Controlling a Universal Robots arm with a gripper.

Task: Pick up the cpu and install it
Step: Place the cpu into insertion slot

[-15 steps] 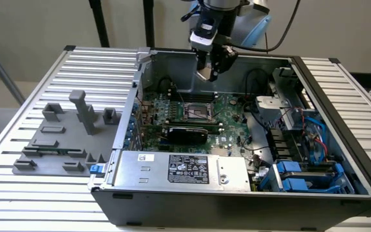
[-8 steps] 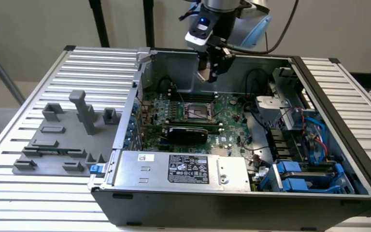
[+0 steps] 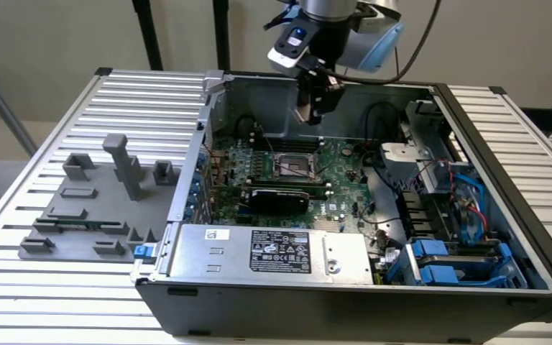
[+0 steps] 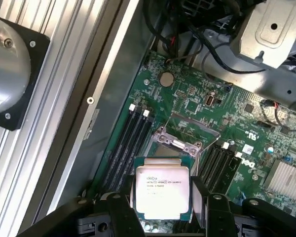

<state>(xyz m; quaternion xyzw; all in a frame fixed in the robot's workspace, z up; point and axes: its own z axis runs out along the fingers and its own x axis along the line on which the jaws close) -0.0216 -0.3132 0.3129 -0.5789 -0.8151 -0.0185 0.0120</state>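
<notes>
The cpu, a small square chip with a silvery top and printed text, sits between my gripper's two dark fingers, which are shut on its edges. In the exterior view my gripper hangs inside the open computer case, above the green motherboard, with the cpu seen edge-on as a tan sliver. The open socket with its metal frame lies below and slightly nearer. In the wrist view the socket lies just beyond the held chip.
The case walls ring the board. A silver power supply lies at the near side, with blue drive cages and cables at the exterior view's right. Grey fixture blocks stand on the slatted table outside the case. Memory slots flank the socket.
</notes>
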